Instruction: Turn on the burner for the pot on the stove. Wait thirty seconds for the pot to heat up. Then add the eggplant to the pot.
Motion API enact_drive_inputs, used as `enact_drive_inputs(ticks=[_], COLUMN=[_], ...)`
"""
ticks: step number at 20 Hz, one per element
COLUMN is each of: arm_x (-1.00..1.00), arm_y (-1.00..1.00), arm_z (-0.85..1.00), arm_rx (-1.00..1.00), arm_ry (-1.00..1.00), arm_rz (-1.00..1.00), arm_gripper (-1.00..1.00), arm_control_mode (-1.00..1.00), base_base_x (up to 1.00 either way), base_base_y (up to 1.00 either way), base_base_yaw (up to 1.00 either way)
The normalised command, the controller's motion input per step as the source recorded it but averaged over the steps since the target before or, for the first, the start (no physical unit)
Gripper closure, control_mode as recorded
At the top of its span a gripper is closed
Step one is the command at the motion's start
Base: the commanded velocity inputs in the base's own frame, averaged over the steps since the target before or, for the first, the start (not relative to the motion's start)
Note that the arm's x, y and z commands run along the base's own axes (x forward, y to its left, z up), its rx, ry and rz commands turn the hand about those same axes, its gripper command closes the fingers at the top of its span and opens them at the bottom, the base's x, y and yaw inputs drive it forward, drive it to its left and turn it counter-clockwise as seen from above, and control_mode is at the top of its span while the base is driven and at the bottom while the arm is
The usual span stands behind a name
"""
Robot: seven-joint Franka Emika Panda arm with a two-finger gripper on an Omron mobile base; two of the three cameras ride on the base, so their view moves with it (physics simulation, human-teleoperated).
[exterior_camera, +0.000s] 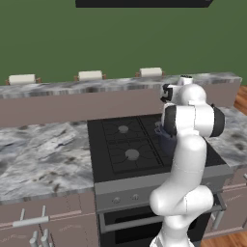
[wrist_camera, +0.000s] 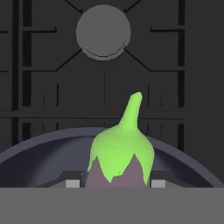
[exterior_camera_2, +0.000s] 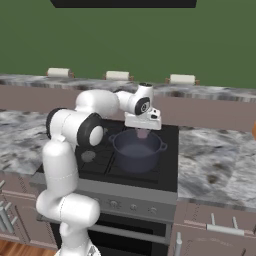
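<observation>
Pinching the eggplant (wrist_camera: 118,162), the fingers (exterior_camera_2: 142,132) hang over the pot (exterior_camera_2: 137,150); a burner cap (wrist_camera: 103,31) at 12 o'clock.

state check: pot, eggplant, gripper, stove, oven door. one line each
pot: upright on the stove's front right burner, nothing visible inside.
eggplant: held in the gripper, green stem end pointing away from the hand, above the pot's rim.
gripper: shut on the eggplant, hanging over the pot.
stove: no flame visible at the burners in view; knob positions too small to tell.
oven door: closed.
</observation>
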Motion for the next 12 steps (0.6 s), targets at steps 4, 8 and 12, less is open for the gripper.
enact_drive_inputs(ticks=[4, 8, 12], arm_x=[0.04, 0.04, -0.24], arm_y=[-0.09, -0.07, -0.02], arm_z=[-0.27, -0.23, 0.00], arm_rx=[-0.03, -0.03, 0.00], arm_ry=[0.00, 0.00, -0.07], arm_rz=[0.00, 0.00, 0.01], arm_gripper=[1.00, 1.00, 1.00], arm_control_mode=[-1.00, -1.00, -1.00], base_base_x=[0.00, 0.00, 0.00], base_base_y=[0.00, 0.00, 0.00], base_base_yaw=[0.00, 0.00, 0.00])
